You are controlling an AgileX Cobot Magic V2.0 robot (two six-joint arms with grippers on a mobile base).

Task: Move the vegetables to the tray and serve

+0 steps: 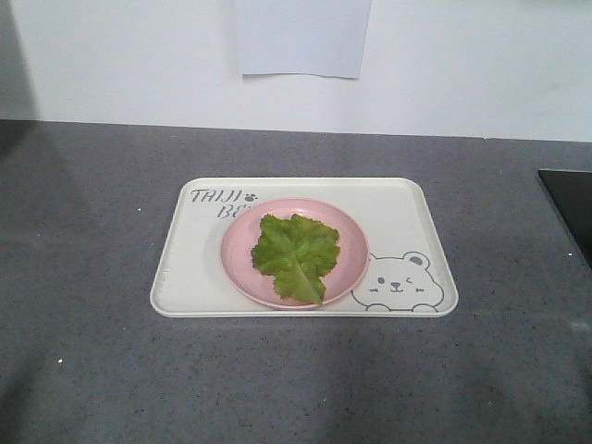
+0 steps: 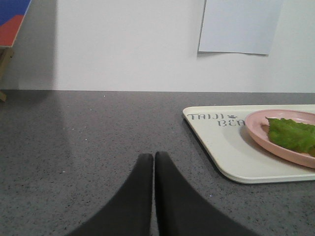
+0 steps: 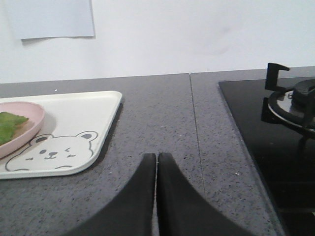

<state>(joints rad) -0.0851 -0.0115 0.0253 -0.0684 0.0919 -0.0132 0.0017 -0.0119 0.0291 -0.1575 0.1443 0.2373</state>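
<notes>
A green ruffled lettuce leaf (image 1: pixel 296 254) lies on a round pink plate (image 1: pixel 347 242). The plate stands in the middle of the cream tray (image 1: pixel 185 268) with the bear drawing, on the grey counter. In the left wrist view the tray (image 2: pixel 221 147), plate (image 2: pixel 256 132) and leaf (image 2: pixel 290 135) are ahead to the right. My left gripper (image 2: pixel 154 156) is shut and empty, low over the counter left of the tray. In the right wrist view the tray (image 3: pixel 93 105), plate (image 3: pixel 29 125) and leaf (image 3: pixel 7 125) are at the left. My right gripper (image 3: pixel 157 156) is shut and empty, right of the tray.
A black gas hob (image 3: pixel 266 142) with a pan support (image 3: pixel 290 103) lies right of the tray; its corner shows in the front view (image 1: pixel 569 203). A white wall with a paper sheet (image 1: pixel 301 37) backs the counter. A red and blue object (image 2: pixel 12 19) stands far left.
</notes>
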